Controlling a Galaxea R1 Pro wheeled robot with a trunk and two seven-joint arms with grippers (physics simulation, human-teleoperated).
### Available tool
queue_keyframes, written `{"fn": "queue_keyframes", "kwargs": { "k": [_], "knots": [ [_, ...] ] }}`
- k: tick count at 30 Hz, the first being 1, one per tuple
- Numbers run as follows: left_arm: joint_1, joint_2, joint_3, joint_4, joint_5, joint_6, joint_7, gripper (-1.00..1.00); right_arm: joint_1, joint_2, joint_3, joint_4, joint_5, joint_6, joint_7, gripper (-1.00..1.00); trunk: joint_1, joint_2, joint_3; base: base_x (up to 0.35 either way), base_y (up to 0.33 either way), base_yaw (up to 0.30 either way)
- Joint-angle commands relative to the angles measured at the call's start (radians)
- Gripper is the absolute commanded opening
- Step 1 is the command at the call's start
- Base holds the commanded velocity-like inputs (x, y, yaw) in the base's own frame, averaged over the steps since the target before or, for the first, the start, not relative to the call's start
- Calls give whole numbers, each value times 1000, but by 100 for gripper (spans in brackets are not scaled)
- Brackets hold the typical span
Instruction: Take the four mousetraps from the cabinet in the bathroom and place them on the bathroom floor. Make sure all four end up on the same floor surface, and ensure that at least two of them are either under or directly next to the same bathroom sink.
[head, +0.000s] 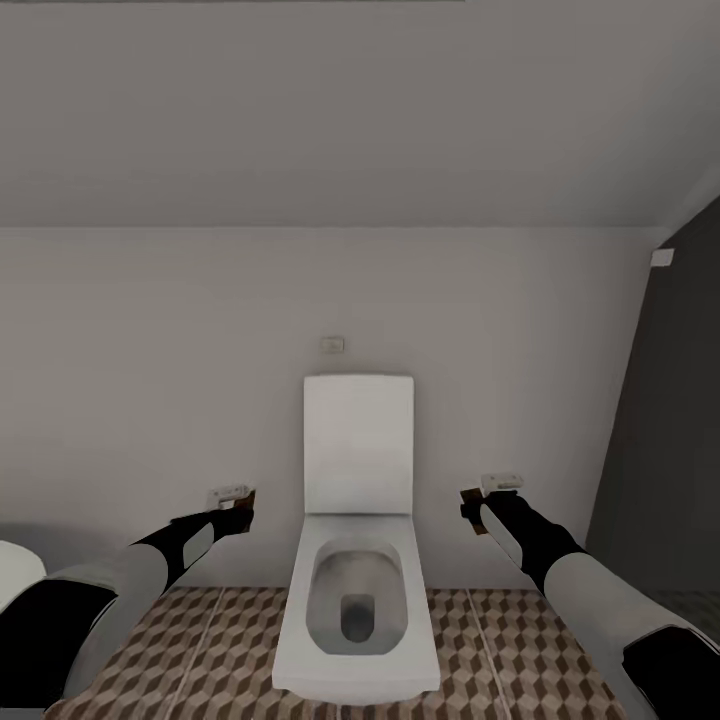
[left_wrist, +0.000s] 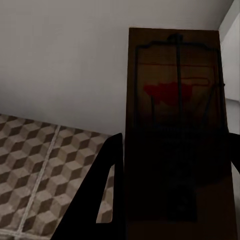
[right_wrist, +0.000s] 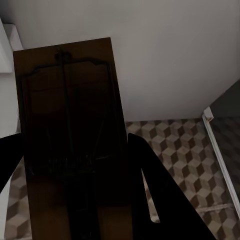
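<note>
Both arms are raised on either side of a toilet. My left gripper (head: 233, 515) is shut on a mousetrap (left_wrist: 175, 115), a brown wooden board with dark wire and a red mark, clamped between its dark fingers (left_wrist: 107, 190). My right gripper (head: 478, 512) is shut on a second mousetrap (right_wrist: 70, 130), held the same way between its fingers (right_wrist: 150, 185). In the head view each mousetrap shows as a small brown edge, one at the left (head: 246, 503) and one at the right (head: 468, 497). The bathroom floor (head: 220, 640) with its cube pattern lies well below both traps.
A white toilet (head: 357, 560) with its lid up stands straight ahead against a pale wall. A dark panel (head: 670, 420) rises at the right. A rounded white edge (head: 15, 570) shows at the lower left. Open floor lies on both sides of the toilet.
</note>
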Motion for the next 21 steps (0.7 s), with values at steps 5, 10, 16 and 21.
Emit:
{"fn": "queue_keyframes", "kwargs": {
  "k": [5,10,16,21],
  "knots": [
    [-1,0,-8,0,9,4,-1,-100,-1,-1,9,0,-13,2,-13,-100,19,-36,-17,0,0,0],
    [-1,0,-8,0,9,5,-1,-100,-1,-1,8,2,-14,-2,-12,-100,38,-71,-33,0,0,0],
    [-1,0,-8,0,9,5,-1,-100,-1,1,9,88,-12,-101,-5,-100,61,-113,-51,0,0,0],
    [-1,0,-8,0,9,6,-1,-100,-1,3,12,168,-11,-187,16,-100,80,-148,-67,0,0,0]
  ]
}}
